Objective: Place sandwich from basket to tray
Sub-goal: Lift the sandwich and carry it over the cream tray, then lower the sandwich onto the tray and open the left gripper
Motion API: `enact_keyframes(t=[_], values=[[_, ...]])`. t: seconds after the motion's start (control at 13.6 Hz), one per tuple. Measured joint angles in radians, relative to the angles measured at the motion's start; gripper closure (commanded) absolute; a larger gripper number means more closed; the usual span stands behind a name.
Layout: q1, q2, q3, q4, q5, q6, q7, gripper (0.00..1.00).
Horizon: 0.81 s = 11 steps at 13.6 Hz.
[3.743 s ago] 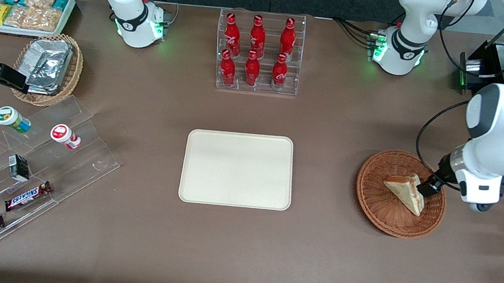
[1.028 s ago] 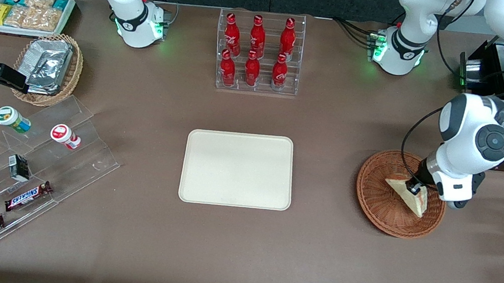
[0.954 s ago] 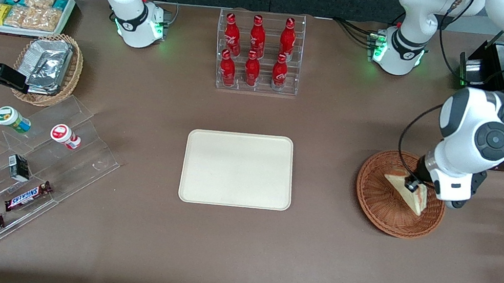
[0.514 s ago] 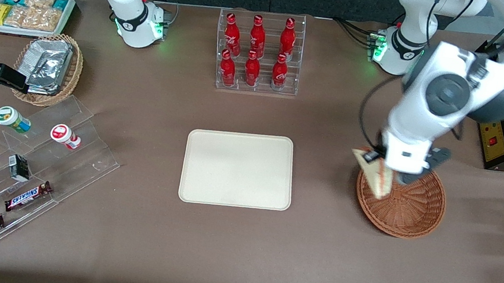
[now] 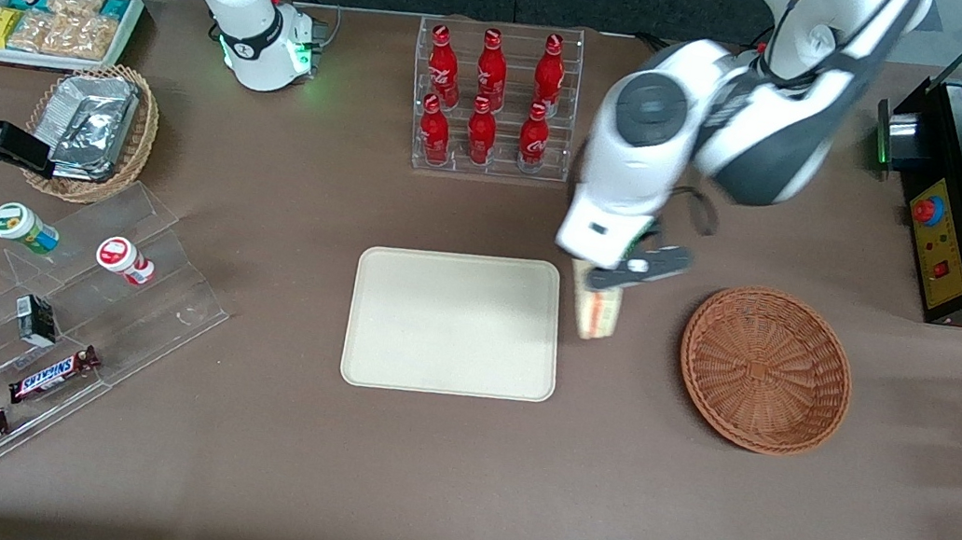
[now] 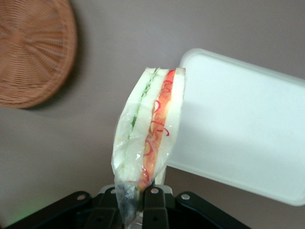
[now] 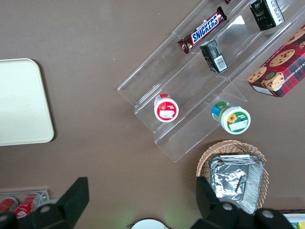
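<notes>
Front view: gripper [image 5: 603, 280] aloft between tray [image 5: 447, 378] and basket [image 5: 765, 368], just beside the tray's rim. Sandwich [image 5: 597, 313] hangs from the jaws above bare surface [image 5: 450, 492]; bottle rack [image 5: 493, 100] stands farther from the camera.

Left wrist view: jaws clamped on the wrapped sandwich [image 6: 147, 143]; tray [image 6: 238, 124] beside it, basket [image 6: 33, 52] apart.

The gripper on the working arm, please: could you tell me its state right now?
Gripper: shut on the sandwich, carried in the air between the basket and the tray.

A cream tray [image 7: 21, 102] lies well apart from a clear stepped rack [image 7: 209, 71] holding a Snickers bar [image 7: 202, 30].
</notes>
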Motion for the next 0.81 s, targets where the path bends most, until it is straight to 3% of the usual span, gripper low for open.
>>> enact_keyframes(t=[0.29, 0.81], values=[[-0.095, 0.182, 0.001, 0.104, 0.047, 0.07, -0.031, 1.0], [-0.168, 0.348, 0.001, 0.158, 0.204, 0.176, -0.146, 1.0]])
